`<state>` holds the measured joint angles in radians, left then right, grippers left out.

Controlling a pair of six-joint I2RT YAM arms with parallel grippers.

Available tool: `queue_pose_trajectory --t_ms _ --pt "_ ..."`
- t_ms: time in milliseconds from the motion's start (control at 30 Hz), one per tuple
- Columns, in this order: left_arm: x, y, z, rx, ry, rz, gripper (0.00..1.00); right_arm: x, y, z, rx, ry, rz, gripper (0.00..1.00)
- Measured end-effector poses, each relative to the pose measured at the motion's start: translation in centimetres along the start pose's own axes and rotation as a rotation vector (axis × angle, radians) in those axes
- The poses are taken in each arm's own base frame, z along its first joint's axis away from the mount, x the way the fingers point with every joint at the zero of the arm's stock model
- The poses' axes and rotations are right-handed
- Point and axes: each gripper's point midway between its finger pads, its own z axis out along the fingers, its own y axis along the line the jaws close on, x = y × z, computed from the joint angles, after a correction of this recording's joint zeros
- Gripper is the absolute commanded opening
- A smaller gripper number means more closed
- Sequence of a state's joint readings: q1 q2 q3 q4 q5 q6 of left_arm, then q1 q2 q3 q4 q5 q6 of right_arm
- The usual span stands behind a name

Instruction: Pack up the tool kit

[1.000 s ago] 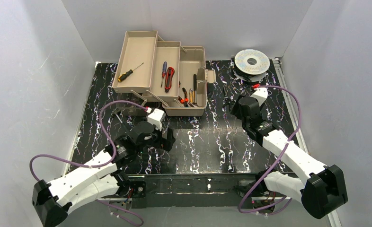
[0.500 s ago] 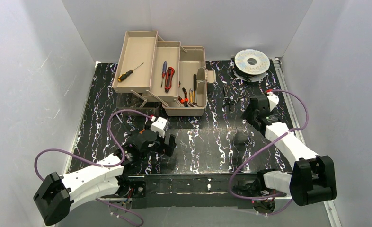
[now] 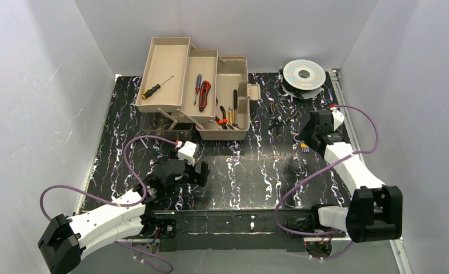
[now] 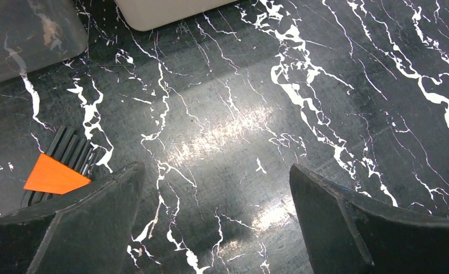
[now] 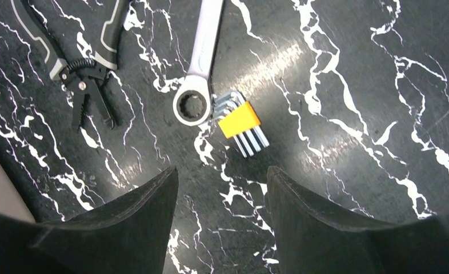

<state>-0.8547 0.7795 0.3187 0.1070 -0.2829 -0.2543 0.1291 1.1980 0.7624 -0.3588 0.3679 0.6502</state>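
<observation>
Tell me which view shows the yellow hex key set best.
The right wrist view: the hex key set lies in sharp close-up, yellow holder and fanned keys clear, beside the wrench. The top view shows the set only as a tiny yellow speck. The left wrist view does not show it.

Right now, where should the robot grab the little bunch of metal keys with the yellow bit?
Grab the yellow holder, coming straight down from above with the right gripper. It's the thickest part, and the keys lie flat, so there's nothing to get under. Close across the holder's two short sides, because the wrench has its ring right by the bent ends.
</observation>
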Motion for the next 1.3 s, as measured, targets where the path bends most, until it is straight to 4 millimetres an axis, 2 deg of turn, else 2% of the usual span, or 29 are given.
queue_pose_trajectory --t_ms 167,333,467,700,867,1100,1300 --pt "0.0 0.2 -0.1 -0.007 -0.002 0.000 0.98 -1.2 0.6 1.6 0.039 0.026 -0.002 0.65" --pt "0.0 0.1 -0.1 -0.006 -0.002 -0.001 0.98 -1.4 0.4 3.3 0.082 0.057 -0.004 0.65" --pt "-0.3 0.1 -0.3 -0.001 -0.013 -0.005 0.98 -1.2 0.1 5.2 0.131 0.105 -0.008 0.65" --pt "-0.3 0.0 -0.3 0.000 -0.016 -0.013 0.98 0.4 -0.3 7.6 0.186 0.190 -0.017 0.64" --pt "-0.3 0.0 -0.3 0.000 -0.014 -0.014 0.98 1.8 -0.2 8.4 0.160 0.260 -0.035 0.68" --pt "0.0 0.1 -0.3 -0.003 -0.004 -0.012 0.98 0.7 1.0 9.2 0.143 0.274 -0.033 0.64" --pt "0.0 0.1 -0.3 -0.003 -0.004 -0.012 0.98 1.2 1.3 9.1 0.112 0.294 -0.049 0.62"
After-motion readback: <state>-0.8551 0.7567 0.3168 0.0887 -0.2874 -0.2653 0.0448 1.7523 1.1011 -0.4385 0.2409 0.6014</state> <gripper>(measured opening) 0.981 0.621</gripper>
